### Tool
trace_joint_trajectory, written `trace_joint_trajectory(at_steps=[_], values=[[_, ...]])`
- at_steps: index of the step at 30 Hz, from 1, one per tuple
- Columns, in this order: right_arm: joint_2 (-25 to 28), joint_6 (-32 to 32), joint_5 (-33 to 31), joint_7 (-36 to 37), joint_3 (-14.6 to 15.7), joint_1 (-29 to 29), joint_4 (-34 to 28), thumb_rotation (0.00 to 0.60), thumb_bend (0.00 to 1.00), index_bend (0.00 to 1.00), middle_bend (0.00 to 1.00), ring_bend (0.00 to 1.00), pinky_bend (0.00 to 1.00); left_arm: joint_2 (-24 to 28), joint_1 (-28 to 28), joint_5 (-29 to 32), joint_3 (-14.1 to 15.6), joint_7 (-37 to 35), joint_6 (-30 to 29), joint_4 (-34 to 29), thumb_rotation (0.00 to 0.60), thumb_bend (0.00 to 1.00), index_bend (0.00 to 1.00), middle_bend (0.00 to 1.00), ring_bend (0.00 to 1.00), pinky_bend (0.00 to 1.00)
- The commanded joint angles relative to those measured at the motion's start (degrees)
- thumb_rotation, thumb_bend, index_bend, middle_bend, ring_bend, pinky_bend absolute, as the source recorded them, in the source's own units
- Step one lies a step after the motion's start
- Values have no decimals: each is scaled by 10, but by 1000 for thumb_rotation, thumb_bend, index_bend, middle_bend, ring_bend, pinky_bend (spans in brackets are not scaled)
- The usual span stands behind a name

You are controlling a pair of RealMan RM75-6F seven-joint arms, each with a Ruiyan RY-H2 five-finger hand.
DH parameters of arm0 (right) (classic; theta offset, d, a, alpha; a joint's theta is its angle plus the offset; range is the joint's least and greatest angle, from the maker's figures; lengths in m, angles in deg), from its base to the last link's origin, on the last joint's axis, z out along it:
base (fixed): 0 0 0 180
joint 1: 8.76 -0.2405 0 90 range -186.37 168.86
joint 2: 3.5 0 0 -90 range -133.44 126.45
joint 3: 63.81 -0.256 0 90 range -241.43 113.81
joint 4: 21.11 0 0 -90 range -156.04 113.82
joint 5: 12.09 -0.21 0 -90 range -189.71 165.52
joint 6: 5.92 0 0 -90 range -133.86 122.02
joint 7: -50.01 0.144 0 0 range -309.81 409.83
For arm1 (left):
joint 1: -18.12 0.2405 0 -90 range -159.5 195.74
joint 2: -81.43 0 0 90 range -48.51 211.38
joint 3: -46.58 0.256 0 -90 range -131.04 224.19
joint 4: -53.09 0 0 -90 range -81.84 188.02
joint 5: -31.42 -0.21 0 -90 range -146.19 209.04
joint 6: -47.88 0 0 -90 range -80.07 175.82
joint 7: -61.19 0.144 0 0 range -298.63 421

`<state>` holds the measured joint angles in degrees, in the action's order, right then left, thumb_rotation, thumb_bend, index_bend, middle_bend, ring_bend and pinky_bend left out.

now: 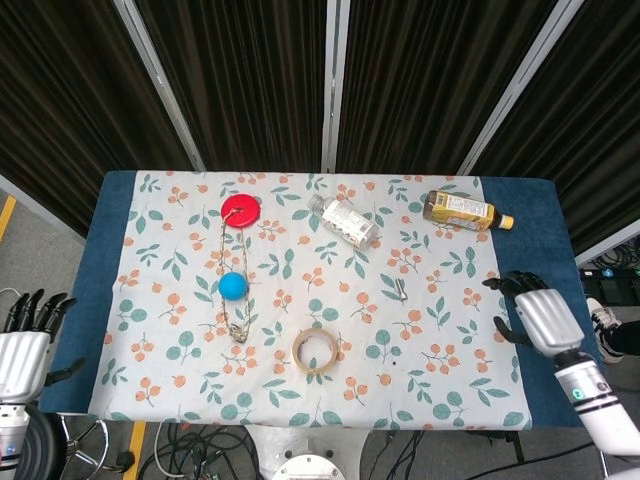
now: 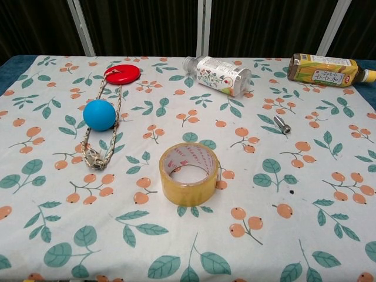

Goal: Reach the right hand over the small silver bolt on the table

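Observation:
The small silver bolt (image 1: 400,290) lies on the floral cloth right of centre, and the chest view shows the bolt (image 2: 282,125) lying flat by itself. My right hand (image 1: 540,315) hovers over the cloth's right edge, well to the right of the bolt and slightly nearer me, fingers spread and holding nothing. My left hand (image 1: 25,345) stays off the table's left side, fingers apart and empty. Neither hand shows in the chest view.
A clear plastic bottle (image 1: 345,221) lies behind the bolt, and a yellow tea bottle (image 1: 465,211) lies at the back right. A roll of tape (image 1: 315,351) sits near the front centre. A blue ball (image 1: 233,286), red disc (image 1: 240,211) and rope occupy the left.

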<state>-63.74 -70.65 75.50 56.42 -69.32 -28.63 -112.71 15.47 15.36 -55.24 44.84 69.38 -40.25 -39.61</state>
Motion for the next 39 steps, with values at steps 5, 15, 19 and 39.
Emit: trace_joint_trajectory(at_steps=[5, 15, 19, 39], values=[[-72, 175, -55, 23, -35, -134, 68, 600, 427, 175, 312, 126, 164, -5, -3, 1, -5, 2, -1, 8, 600, 91, 185, 144, 0, 16], [-160, 248, -75, 19, -32, -203, 147, 600, 468, 143, 313, 62, 56, 0, -13, 9, -5, 10, 23, 1, 600, 91, 185, 144, 0, 16], [-187, 263, -86, 11, -28, -218, 176, 600, 469, 95, 314, 51, 47, 1, -15, 12, -4, 12, 28, 0, 600, 90, 184, 144, 0, 16], [-216, 277, -67, 16, 0, -252, 169, 600, 468, 94, 321, 51, 43, -4, -16, 19, -2, 7, 34, 6, 600, 91, 184, 144, 0, 16]])
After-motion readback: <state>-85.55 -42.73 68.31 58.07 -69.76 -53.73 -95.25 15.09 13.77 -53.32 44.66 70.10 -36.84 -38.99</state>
